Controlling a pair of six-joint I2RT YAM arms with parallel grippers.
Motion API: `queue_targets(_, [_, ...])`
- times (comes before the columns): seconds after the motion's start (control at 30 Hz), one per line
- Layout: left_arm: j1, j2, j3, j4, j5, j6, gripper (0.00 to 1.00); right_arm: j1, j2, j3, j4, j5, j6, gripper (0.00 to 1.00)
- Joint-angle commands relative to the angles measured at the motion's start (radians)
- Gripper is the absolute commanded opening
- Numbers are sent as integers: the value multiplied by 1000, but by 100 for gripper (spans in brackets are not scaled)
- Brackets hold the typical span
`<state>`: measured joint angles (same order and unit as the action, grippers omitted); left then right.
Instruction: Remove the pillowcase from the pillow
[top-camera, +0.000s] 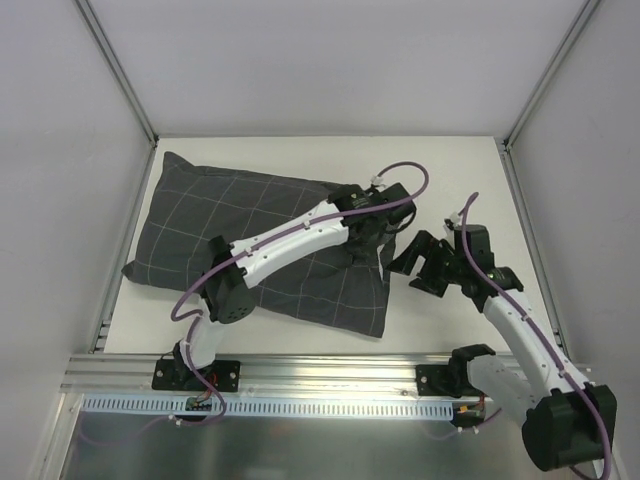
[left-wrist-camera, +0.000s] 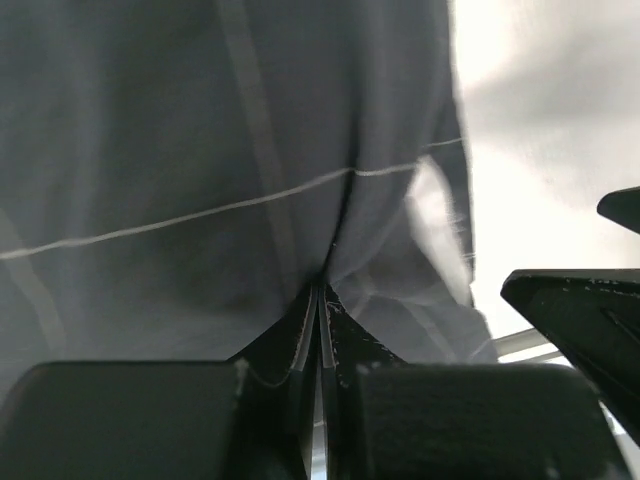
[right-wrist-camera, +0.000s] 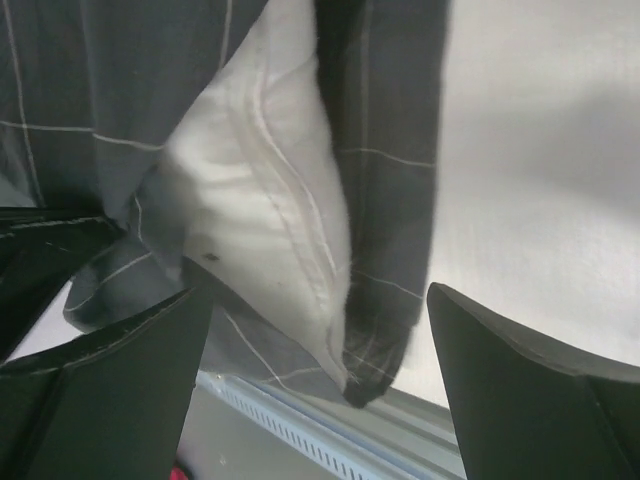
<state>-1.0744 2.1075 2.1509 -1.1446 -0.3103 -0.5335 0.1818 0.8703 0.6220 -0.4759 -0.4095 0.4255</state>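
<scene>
Closest up, the left gripper (left-wrist-camera: 320, 295) is pinched tight on a fold of the soft dark grey grid-checked pillowcase (top-camera: 250, 235), at its right end. It sprawls over the white tabletop's (top-camera: 450, 180) left half, the plump white pillow (right-wrist-camera: 250, 200) peeking from its open mouth. Just beside that, the right gripper (right-wrist-camera: 318, 300) is spread wide, holding nothing.

left claw (left-wrist-camera: 320, 300) pinched shut, right claw (right-wrist-camera: 315, 335) spread wide

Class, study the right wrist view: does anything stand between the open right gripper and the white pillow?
Nothing visible does. The right gripper faces the bare pillow corner poking from the pillowcase mouth; grey fabric only flanks it.
</scene>
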Motion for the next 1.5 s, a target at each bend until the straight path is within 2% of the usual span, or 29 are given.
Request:
queue_targets(0.0, [40, -186, -90, -17, 23, -42, 0, 88, 88, 2, 209, -17, 87, 94])
queue_targets(0.2, [91, -317, -210, 48, 46, -62, 0, 131, 209, 58, 264, -17, 87, 95])
queue_targets(0.37, [99, -327, -221, 62, 115, -43, 2, 130, 243, 76, 275, -5, 91, 95])
queue_targets(0.4, [88, -314, -206, 62, 125, -37, 12, 131, 248, 77, 281, -8, 94, 95])
queue_targets(0.43, [77, -305, -194, 65, 132, -20, 57, 131, 251, 77, 284, -9, 99, 95])
queue_targets(0.47, [53, -284, -169, 63, 129, -11, 84, 131, 259, 77, 302, -14, 110, 95])
queue_targets(0.5, [41, -268, -157, 62, 129, 12, 99, 131, 262, 76, 310, -28, 114, 95])
queue_targets(0.73, [-5, -167, -112, 62, 191, 21, 99, 93, 228, 55, 295, -40, 122, 95])
queue_targets(0.87, [-9, -97, -92, 59, 134, 32, 98, 35, 188, 18, 272, -77, 113, 95])
queue_targets(0.9, [-7, -83, -92, 57, 110, 33, 93, 27, 164, 4, 258, -80, 105, 95])
queue_targets(1.0, [-4, -50, -74, 10, 73, 14, 44, 12, 119, -10, 229, -86, 81, 95])
queue_targets(1.07, [-2, -84, -71, -7, 51, -6, 11, 8, 102, -15, 209, -86, 68, 95])
queue_targets(1.13, [2, -128, -82, -4, 45, -16, 0, 8, 99, -19, 223, -92, 67, 96])
queue_targets(1.23, [24, -213, -105, 3, 60, -28, 0, 34, 122, -15, 282, -124, 84, 96])
queue_targets(1.47, [80, -299, -184, 13, 79, -52, 0, 116, 231, 39, 324, -95, 100, 96])
